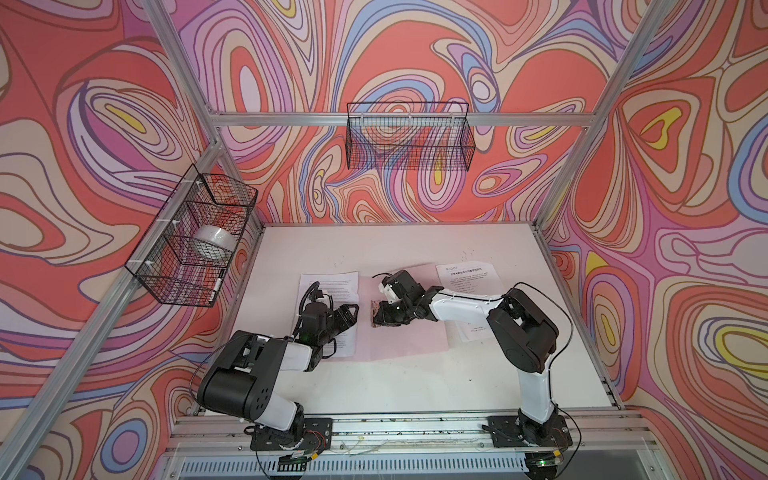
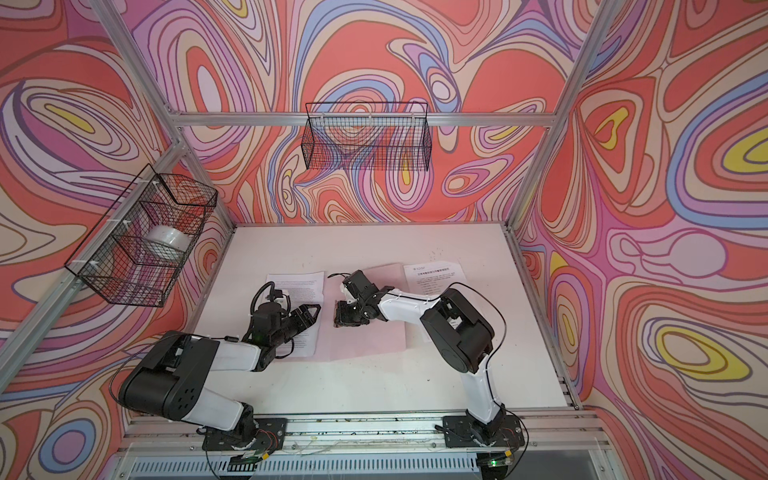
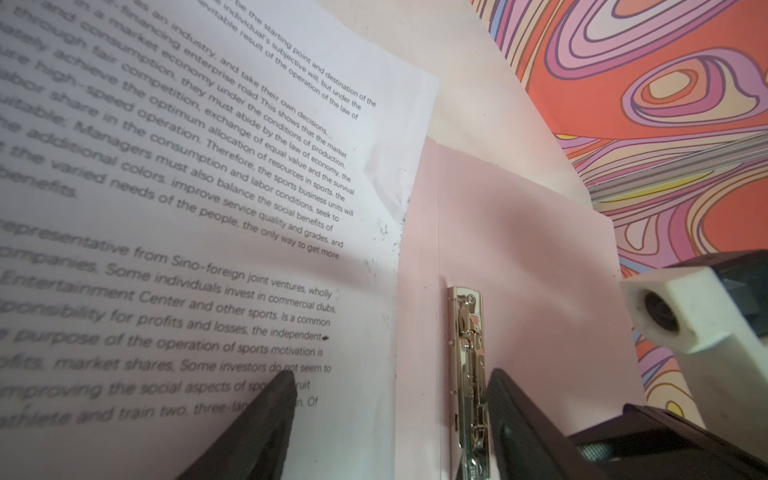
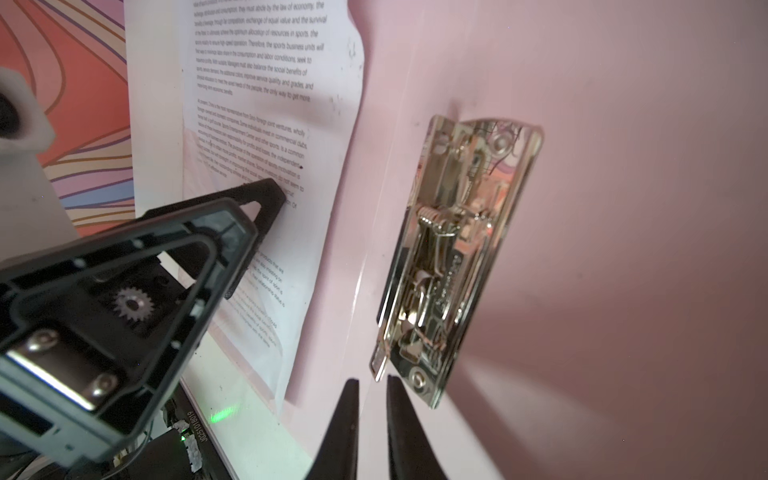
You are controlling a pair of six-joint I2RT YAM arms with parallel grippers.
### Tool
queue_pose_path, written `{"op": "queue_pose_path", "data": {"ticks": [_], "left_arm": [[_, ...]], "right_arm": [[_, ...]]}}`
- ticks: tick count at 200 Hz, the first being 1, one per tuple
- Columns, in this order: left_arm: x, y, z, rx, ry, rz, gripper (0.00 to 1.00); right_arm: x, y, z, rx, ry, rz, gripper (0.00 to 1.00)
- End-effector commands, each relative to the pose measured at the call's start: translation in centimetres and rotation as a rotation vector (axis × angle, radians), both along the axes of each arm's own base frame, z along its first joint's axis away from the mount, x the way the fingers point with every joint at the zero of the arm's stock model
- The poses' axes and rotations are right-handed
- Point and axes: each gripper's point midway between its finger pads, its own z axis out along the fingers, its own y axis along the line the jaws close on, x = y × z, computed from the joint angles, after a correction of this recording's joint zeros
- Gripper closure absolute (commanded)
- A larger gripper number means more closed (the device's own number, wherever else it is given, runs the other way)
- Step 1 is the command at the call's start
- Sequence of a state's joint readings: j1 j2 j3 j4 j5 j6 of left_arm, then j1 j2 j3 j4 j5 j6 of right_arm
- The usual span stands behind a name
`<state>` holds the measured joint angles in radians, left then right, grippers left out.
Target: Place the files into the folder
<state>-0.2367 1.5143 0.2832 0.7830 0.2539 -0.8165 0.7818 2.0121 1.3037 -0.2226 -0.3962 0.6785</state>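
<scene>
The pale-pink folder (image 1: pixel 399 336) lies open and flat mid-table in both top views, its metal clip (image 4: pixel 461 249) along the spine. A printed sheet (image 1: pixel 332 284) of the files overlaps the folder's left flap. Another sheet (image 1: pixel 465 276), with a heading and list, lies at the right, partly under the right arm. My left gripper (image 3: pixel 390 395) is open: one finger (image 3: pixel 274 399) rests on the printed sheet, the other sits over the pink flap beside the clip (image 3: pixel 467 361). My right gripper (image 4: pixel 372 380) points at the clip's near end, jaws a narrow gap apart with nothing between them.
A black wire basket (image 1: pixel 409 137) hangs on the back wall. Another basket (image 1: pixel 195 237) on the left wall holds a white roll (image 1: pixel 212 243). Aluminium frame posts border the white table (image 1: pixel 415 382). The two grippers' fingertips stand close together over the folder's spine.
</scene>
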Motion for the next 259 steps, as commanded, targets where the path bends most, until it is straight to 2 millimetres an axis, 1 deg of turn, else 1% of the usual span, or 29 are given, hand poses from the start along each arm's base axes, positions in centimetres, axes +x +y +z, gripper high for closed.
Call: {"op": "queue_pose_path", "data": {"ticks": [1, 52, 103, 126, 163, 192, 218, 259], "left_arm": [[-1.6, 1.1, -2.7, 0.031, 0.092, 0.052, 0.27], [-1.7, 0.8, -3.2, 0.011, 0.098, 0.044, 0.27], [-1.8, 0.8, -3.7, -0.007, 0.105, 0.050, 0.28], [-2.1, 1.2, -4.0, -0.008, 0.110, 0.072, 0.29], [-2.6, 1.7, -4.1, -0.009, 0.103, 0.102, 0.30], [-2.9, 2.0, -4.3, -0.010, 0.108, 0.120, 0.30], [-3.0, 2.3, -4.4, -0.011, 0.106, 0.137, 0.31], [-2.9, 2.3, -4.5, -0.019, 0.105, 0.139, 0.31]], "right_arm": [[-0.2, 0.0, -0.8, -0.035, 0.024, -0.011, 0.85], [-0.4, 0.2, -1.5, -0.042, 0.038, -0.013, 0.84], [-0.3, 0.5, -1.5, -0.031, 0.042, -0.014, 0.84], [-0.1, 0.8, -1.2, -0.011, 0.038, -0.018, 0.83], [0.1, 1.1, -1.4, -0.004, 0.044, -0.018, 0.83], [0.2, 1.5, -0.9, 0.017, 0.044, -0.017, 0.83], [0.1, 1.7, -1.2, 0.016, 0.053, -0.012, 0.83], [0.1, 1.7, -1.6, 0.012, 0.063, -0.010, 0.83]]}}
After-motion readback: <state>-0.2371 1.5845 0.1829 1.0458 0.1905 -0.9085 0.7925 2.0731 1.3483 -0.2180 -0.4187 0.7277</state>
